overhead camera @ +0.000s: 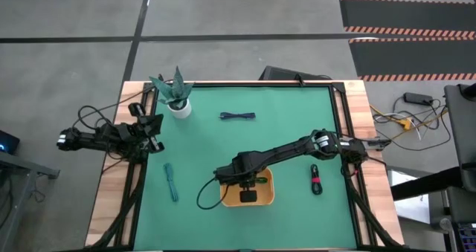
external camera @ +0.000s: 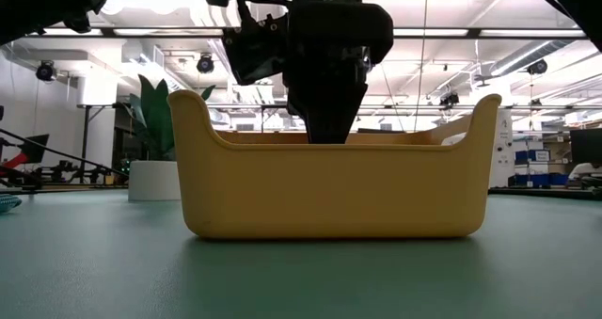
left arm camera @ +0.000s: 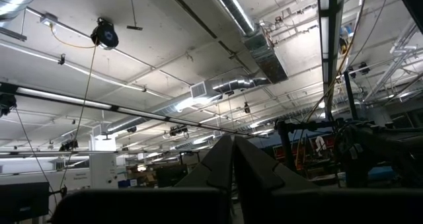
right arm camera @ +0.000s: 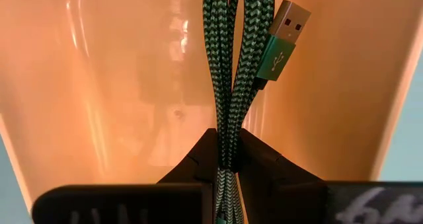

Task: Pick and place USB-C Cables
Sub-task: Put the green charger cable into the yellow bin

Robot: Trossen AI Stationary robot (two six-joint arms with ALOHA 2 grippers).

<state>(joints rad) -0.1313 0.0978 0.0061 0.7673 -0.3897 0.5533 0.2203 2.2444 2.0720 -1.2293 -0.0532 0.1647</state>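
Note:
The green cable bundle [right arm camera: 231, 72] is in my right gripper [right arm camera: 228, 159], which is shut on it inside the orange tray [overhead camera: 266, 198]. The low view shows that gripper [external camera: 324, 121] reaching down behind the tray's wall [external camera: 339, 192]. The dark blue cable [overhead camera: 238, 117] lies on the green mat at the far middle. The teal cable [overhead camera: 172, 182] lies at the near left. The black cable with a red band [overhead camera: 316, 180] lies right of the tray. My left gripper [overhead camera: 152, 126] waits shut at the table's left edge and points up at the ceiling [left arm camera: 232, 159]. My right gripper pinches several strands of the green bundle [right arm camera: 227, 145] between its two fingers. It comes from above, pointing down into the tray. The strands run out past the fingertips toward the tray's floor, with a plug [right arm camera: 283, 36] at the far end. Whether the cable rests on the floor, I cannot tell.
A white pot with a green plant [overhead camera: 177, 97] stands at the far left corner of the mat. A black frame borders the mat. A loose black arm wire loops in the air over the mat left of the tray.

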